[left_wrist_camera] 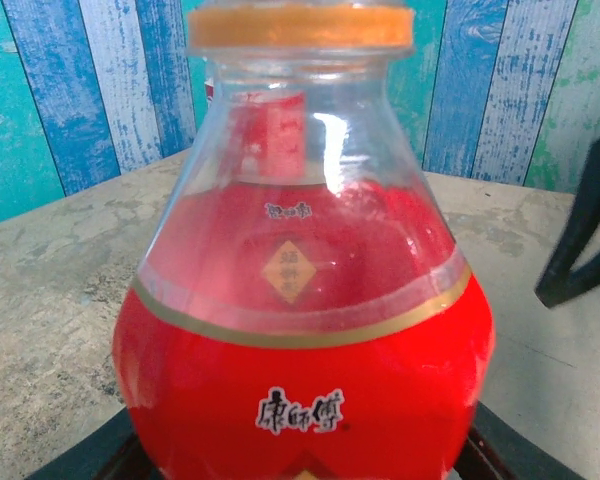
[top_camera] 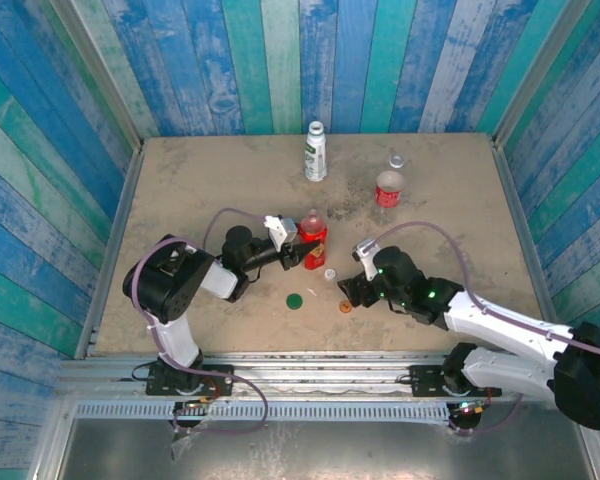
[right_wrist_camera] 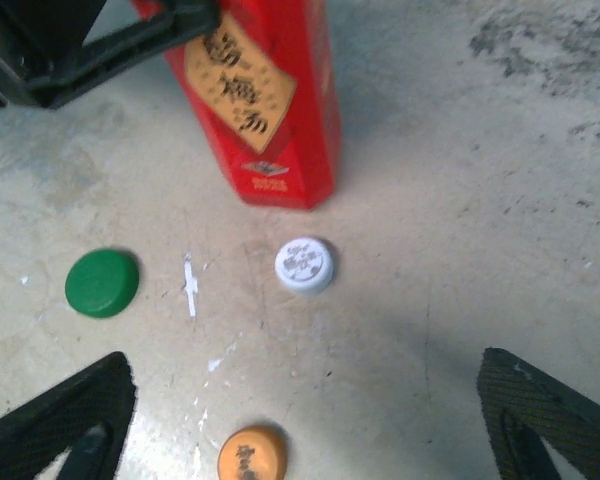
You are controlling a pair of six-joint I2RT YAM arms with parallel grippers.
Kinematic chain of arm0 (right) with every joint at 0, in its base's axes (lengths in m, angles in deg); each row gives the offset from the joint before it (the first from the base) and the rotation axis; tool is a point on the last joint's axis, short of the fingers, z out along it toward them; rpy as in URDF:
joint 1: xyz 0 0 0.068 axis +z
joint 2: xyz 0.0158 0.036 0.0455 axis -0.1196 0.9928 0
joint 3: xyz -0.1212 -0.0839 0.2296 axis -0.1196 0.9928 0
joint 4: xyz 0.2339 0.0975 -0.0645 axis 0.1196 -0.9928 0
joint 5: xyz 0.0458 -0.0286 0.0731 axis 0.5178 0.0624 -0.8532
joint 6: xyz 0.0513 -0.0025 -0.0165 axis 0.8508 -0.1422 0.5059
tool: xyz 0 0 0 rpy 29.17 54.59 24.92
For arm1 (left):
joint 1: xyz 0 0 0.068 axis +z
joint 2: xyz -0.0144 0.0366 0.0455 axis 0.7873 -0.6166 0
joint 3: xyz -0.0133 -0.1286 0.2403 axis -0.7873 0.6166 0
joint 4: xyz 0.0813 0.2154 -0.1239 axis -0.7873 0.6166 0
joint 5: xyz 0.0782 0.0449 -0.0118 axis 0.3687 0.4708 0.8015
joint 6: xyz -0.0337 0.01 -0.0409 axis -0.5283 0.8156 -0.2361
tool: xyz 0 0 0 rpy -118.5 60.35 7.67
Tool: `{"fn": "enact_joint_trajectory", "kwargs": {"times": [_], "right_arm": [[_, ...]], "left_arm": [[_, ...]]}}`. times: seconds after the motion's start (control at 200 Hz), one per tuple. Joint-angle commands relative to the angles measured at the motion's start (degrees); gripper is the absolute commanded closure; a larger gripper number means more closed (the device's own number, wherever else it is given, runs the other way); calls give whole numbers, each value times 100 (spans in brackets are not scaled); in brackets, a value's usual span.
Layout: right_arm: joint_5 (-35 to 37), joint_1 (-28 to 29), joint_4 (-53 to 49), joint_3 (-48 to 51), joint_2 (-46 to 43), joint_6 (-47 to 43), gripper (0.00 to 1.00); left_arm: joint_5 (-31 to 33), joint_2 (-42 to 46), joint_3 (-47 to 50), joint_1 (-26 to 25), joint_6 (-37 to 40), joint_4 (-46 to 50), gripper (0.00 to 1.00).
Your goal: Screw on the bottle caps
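Observation:
My left gripper (top_camera: 296,246) is around the red bottle (top_camera: 314,240), which stands upright at the table's middle. In the left wrist view the red bottle (left_wrist_camera: 300,350) is close up, with an orange ring at its neck. My right gripper (right_wrist_camera: 305,420) hangs open just above the table, its fingers (right_wrist_camera: 60,420) wide apart. The orange cap (right_wrist_camera: 252,455) lies between them, the white cap (right_wrist_camera: 304,265) ahead near the bottle's foot, and the dark green cap (right_wrist_camera: 102,283) to the left. The white-labelled bottle (top_camera: 316,152) and the clear red-labelled bottle (top_camera: 389,186) stand at the back.
Blue and green plank walls enclose the sandy table (top_camera: 200,190) on three sides. A small clear neck tops the clear bottle. A dark finger (left_wrist_camera: 580,230) of the other arm shows at the right of the left wrist view.

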Motion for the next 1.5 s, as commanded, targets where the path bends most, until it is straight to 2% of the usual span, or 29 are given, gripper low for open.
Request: {"fn": "enact_joint_trajectory", "kwargs": {"times": [0.0, 0.125, 0.396, 1.131, 1.497], "right_arm": [[395, 286, -503, -110, 222, 276, 23], [660, 673, -834, -288, 677, 620, 34], [940, 1223, -908, -646, 1606, 1067, 41], [950, 1236, -875, -729, 2158, 1283, 61], [981, 1244, -907, -751, 2090, 1246, 71]], "left_arm": [[-114, 122, 53, -24, 175, 57, 46], [-232, 108, 14, -23, 248, 165, 46], [-230, 118, 37, -18, 273, 167, 46], [-246, 153, 11, -19, 325, 332, 46], [-362, 158, -2, -21, 358, 371, 46]]}}
